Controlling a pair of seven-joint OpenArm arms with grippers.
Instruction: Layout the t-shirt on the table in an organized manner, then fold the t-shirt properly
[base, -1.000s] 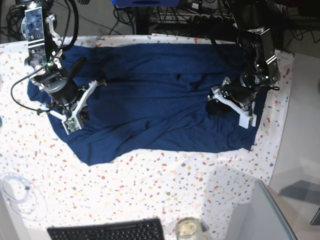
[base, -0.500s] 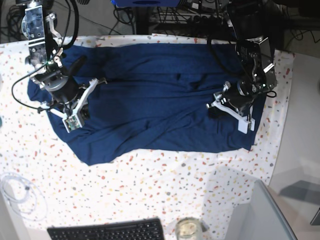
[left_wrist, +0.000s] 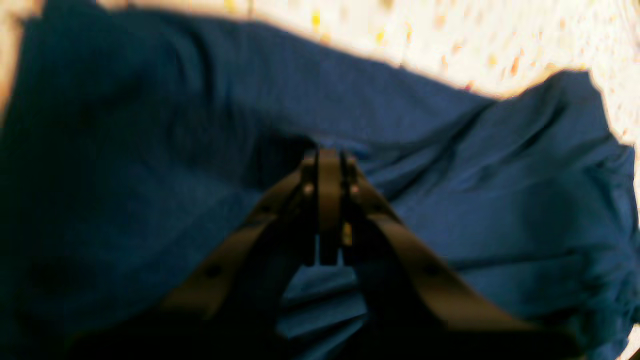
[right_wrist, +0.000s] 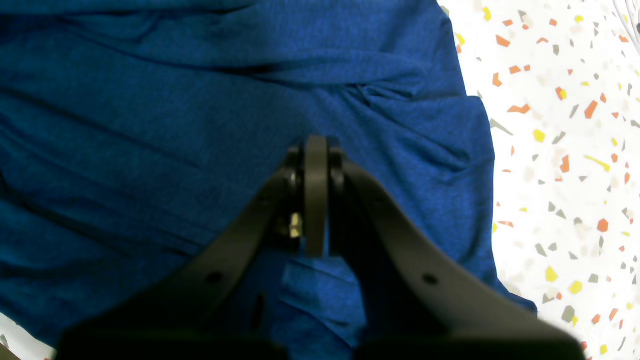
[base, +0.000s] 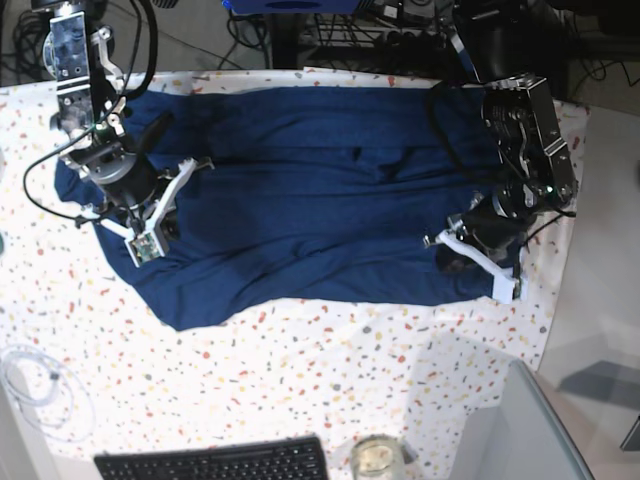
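Base view, claws (both closed) — seemingly empty, above t-shirt

Left claw pinched closed, arm angled downward; right claw likewise closed, lowered.

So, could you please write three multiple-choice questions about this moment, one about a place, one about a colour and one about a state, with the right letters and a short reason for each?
1. Where does the keyboard lie in the base view?
A. at the bottom edge of the table
B. on top of the t-shirt
C. under the left gripper

2. What colour is the t-shirt?
A. red
B. dark navy blue
C. white

3. How do the jaws of the left gripper stand?
A. wide open above bare table
B. shut, over the fabric
C. shut on the keyboard

Answers:
1 A, it sits low on the speckled table, apart from the shirt.
2 B, all three views show plain navy cloth.
3 B, the left wrist view shows the jaws together above the shirt.
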